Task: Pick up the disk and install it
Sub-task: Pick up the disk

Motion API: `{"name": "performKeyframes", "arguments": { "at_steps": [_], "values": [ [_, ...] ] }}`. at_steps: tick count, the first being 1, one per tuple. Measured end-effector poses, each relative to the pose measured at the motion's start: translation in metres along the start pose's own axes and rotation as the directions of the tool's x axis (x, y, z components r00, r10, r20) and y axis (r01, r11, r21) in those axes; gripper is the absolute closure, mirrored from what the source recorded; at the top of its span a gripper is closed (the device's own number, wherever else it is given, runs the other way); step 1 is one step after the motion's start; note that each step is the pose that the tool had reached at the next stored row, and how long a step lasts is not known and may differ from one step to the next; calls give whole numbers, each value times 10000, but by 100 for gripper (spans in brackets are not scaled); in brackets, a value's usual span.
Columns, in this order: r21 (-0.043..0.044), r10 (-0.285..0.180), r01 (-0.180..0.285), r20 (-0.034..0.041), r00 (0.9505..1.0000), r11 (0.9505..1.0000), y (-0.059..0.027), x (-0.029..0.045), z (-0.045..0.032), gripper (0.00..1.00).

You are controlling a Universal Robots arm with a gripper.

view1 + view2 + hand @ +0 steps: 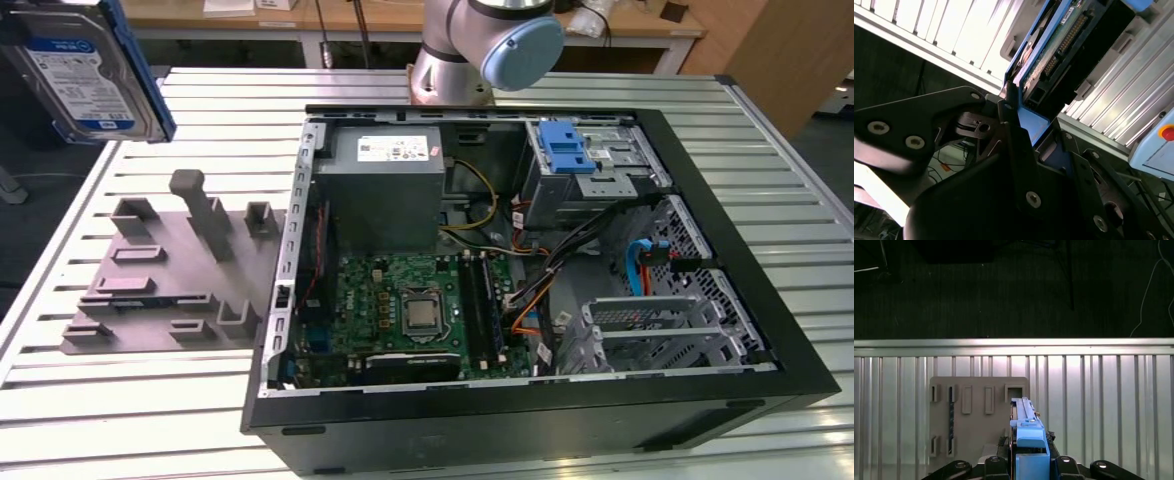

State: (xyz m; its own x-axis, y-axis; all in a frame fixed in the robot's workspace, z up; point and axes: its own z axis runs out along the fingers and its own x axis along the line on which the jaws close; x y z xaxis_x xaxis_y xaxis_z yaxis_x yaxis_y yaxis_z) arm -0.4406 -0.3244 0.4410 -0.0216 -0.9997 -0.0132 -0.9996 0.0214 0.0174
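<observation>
Holding the disk (83, 75) at the exterior view's upper left, your gripper (1028, 464) is clamping its jaws on the disk's edges.

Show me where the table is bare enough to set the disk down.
Bare slatted table lies between the grey fixture plate and the near edge, at the exterior view's left of the computer case, and in a strip on the case's other side. Crowded: inside the case, with cables, motherboard and drive cage.

Bright, even light glares off the slatted table (1104, 390); beyond it the first wrist view is dark.
</observation>
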Motion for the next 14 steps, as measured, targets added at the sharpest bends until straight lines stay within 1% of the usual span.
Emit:
{"name": "performKeyframes", "arguments": {
  "at_steps": [5,14],
  "values": [
    [0,0,0,0,10000,10000,0,-1,-39,64],
    [0,0,0,0,10000,10000,2,-4,-141,64]
  ]
}}
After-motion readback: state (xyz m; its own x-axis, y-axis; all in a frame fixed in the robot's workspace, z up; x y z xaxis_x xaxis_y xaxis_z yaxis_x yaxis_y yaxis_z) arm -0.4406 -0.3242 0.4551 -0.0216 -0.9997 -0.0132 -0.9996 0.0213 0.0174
